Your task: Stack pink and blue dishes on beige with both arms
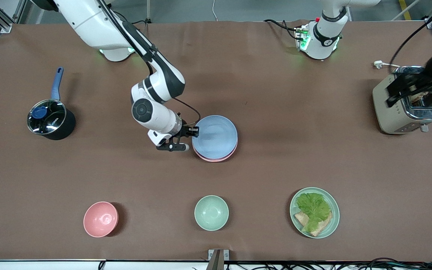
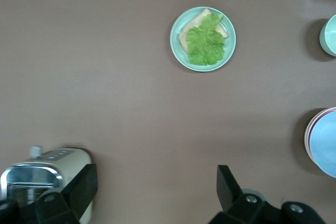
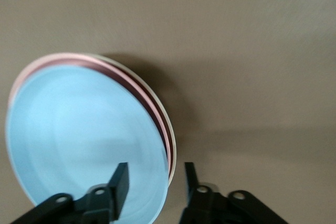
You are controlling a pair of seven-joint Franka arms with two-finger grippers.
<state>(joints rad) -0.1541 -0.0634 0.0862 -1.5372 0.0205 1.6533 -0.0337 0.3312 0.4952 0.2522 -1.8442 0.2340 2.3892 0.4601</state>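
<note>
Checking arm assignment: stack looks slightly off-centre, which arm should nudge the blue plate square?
Right. The right gripper, open, straddles the rim of the blue plate atop the pink plate. The left gripper hangs open over the toaster.

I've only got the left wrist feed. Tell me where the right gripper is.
Observer: The right gripper is at the rim of the blue plate, open, with one finger on each side of the rim.
Operator: Give me the stack order.
Observer: Blue is on top and the pink plate is under it. In the right wrist view a beige plate shows its rim at the bottom.
Operator: Now place my own gripper.
Observer: In the front view the left gripper moves, open, over the toaster at the left arm's end of the table.
</note>
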